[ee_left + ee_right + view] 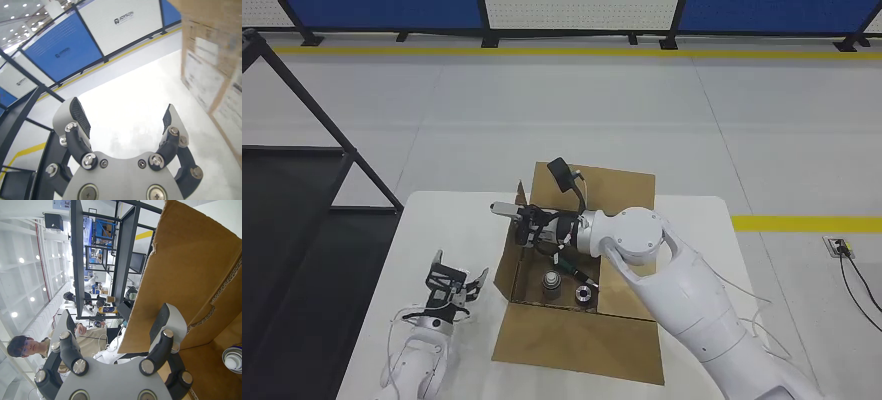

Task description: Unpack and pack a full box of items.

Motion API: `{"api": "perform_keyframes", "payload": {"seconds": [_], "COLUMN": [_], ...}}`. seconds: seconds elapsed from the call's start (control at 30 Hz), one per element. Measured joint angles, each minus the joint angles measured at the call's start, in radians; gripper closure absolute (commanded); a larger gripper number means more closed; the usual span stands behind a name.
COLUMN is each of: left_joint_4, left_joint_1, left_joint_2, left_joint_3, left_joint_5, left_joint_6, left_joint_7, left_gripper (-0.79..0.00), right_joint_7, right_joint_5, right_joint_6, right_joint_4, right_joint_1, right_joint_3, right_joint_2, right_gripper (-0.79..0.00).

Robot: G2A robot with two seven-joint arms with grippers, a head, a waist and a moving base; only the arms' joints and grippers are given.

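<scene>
Cardboard box point(627, 190) stood open on the white surface point(442, 220), a can point(553, 285) and a second can point(584, 294) upright side by side inside it. The right hand point(116, 313) was spread astride the box's left flap (the cardboard edge stood between its fingers point(164, 321)). The left hand point(122, 106) hovered spread and empty over the surface, near the box.
</scene>
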Motion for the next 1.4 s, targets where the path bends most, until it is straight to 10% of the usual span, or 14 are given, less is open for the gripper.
{"api": "perform_keyframes", "payload": {"seconds": [0.27, 0.77, 1.4], "left_joint_4": [0.002, 0.071, 0.180], "left_joint_1": [0.015, -0.110, -0.183], "left_joint_2": [0.004, -0.034, -0.089], "left_joint_3": [-0.005, 0.080, 0.113], "left_joint_5": [0.024, -0.011, 0.044], "left_joint_6": [-0.143, -0.136, 0.250], "left_joint_7": [0.039, -0.046, -0.083], "left_gripper": [-0.785, -0.785, -0.785], "right_joint_7": [0.002, 0.006, 0.020], "right_joint_5": [-0.006, -0.022, -0.037], "right_joint_6": [0.002, 0.007, 0.007], "right_joint_4": [0.000, -0.007, -0.010], "right_joint_1": [-0.007, -0.016, -0.024], "right_joint_3": [0.008, 0.018, 0.037], "right_joint_2": [-0.003, -0.008, -0.012], "right_gripper": [-0.785, -0.785, -0.785]}}
